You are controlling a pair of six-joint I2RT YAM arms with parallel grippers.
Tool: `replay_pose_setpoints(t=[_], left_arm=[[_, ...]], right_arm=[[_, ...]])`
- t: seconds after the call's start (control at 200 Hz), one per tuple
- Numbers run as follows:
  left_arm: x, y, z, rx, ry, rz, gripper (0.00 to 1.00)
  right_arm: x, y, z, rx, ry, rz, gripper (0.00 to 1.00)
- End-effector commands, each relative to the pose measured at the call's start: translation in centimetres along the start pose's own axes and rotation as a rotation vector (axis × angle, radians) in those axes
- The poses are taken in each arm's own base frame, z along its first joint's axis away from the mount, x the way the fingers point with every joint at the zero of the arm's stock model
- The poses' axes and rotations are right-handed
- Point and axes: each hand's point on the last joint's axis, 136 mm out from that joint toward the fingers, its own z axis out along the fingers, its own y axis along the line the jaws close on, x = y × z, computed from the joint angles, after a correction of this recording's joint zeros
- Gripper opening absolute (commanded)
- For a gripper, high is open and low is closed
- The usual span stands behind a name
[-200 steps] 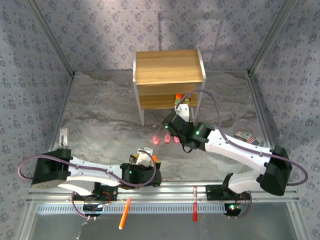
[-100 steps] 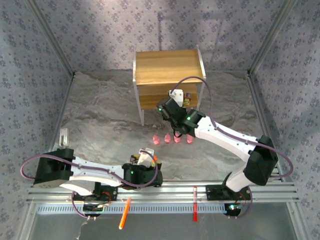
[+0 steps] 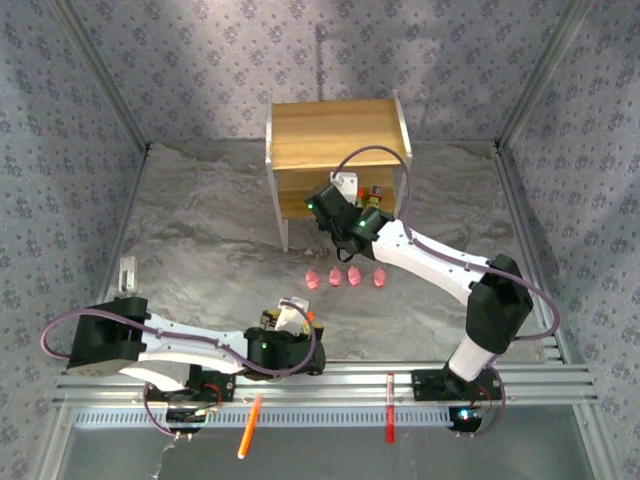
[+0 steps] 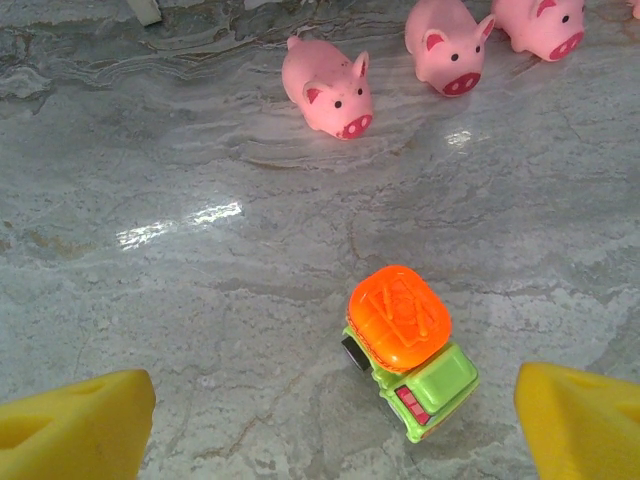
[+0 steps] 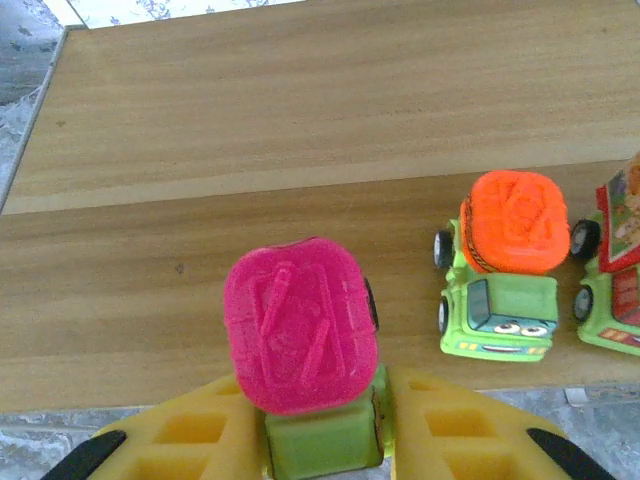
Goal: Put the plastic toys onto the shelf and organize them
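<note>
My right gripper (image 5: 320, 440) is shut on a green toy truck with a magenta top (image 5: 300, 325), held over the front of the shelf's lower board (image 5: 150, 290). On that board an orange-topped green truck (image 5: 510, 260) stands next to a red-topped toy (image 5: 620, 270) at the right edge. Seen from the top view, the right gripper (image 3: 345, 192) reaches into the lower tier of the shelf (image 3: 335, 130). My left gripper (image 4: 330, 430) is open, low over the table, with an orange-topped green truck (image 4: 410, 360) between its fingers (image 4: 75, 425), untouched. Pink pigs (image 4: 325, 88) stand in a row beyond (image 3: 345, 277).
An orange pen (image 3: 250, 425) and a red pen (image 3: 389, 420) lie on the metal rail at the near edge. A small white piece (image 3: 127, 275) stands at the left of the table. Patterned walls close in the sides and back.
The right arm has swung up and to the left, carrying the magenta-topped truck from near the pigs into the shelf's lower tier. The left arm has stayed still.
</note>
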Motion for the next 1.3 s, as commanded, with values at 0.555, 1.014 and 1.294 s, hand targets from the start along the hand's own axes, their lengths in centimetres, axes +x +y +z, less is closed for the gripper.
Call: replay_pose_setpoints(t=[0.555,1.014,1.294], left_arm=[[-0.5,0.1,-0.5,0.003,-0.018,-0.017,0.93],[-0.5,0.2,-0.5,0.0,-0.018,-0.019,0.92],[-0.4,0.3,-0.5,-0.005,-0.017,-0.02,0.92]], right_arm=[[-1.1,0.7,2.4,-0.003,0.006,0.017,0.3],[-0.8,0.3,3.3,0.013,0.015,-0.014,0.32],[0.2,-0.1,3.4,0.025,0.025,-0.013,0.32]])
